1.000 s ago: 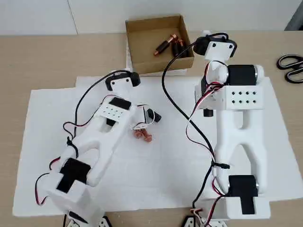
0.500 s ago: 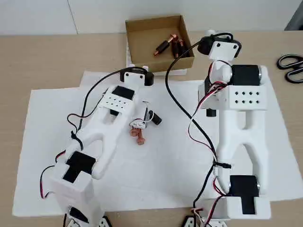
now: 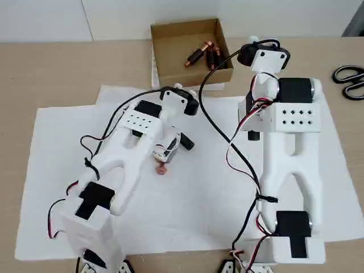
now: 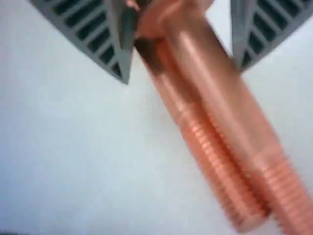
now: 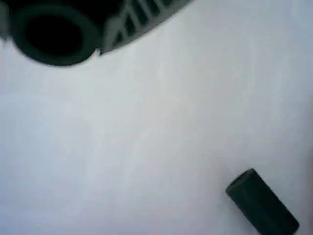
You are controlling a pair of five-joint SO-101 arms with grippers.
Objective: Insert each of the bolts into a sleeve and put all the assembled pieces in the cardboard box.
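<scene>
My left gripper (image 4: 181, 44) is open around a copper bolt (image 4: 205, 122) at the head; a second threaded shaft (image 4: 286, 191) lies right beside it. From above, the left gripper (image 3: 169, 149) sits mid-sheet, with the copper bolt (image 3: 162, 168) poking out below it. A loose black sleeve (image 3: 187, 144) lies just to its right. In the right wrist view a black sleeve (image 5: 51, 34) sits against my gripper's ribbed finger (image 5: 142, 17), its bore facing the camera. Another black sleeve (image 5: 261, 203) lies on the sheet. The cardboard box (image 3: 170, 68) holds several assembled pieces (image 3: 202, 54).
A white sheet (image 3: 199, 210) covers the table under both arms. Black cables (image 3: 213, 122) loop between the arms near the box. Scissors (image 3: 350, 77) lie at the right edge of the table.
The left arm has swung right and toward the box, taking its gripper along over the bolts. The right arm has shifted slightly right.
</scene>
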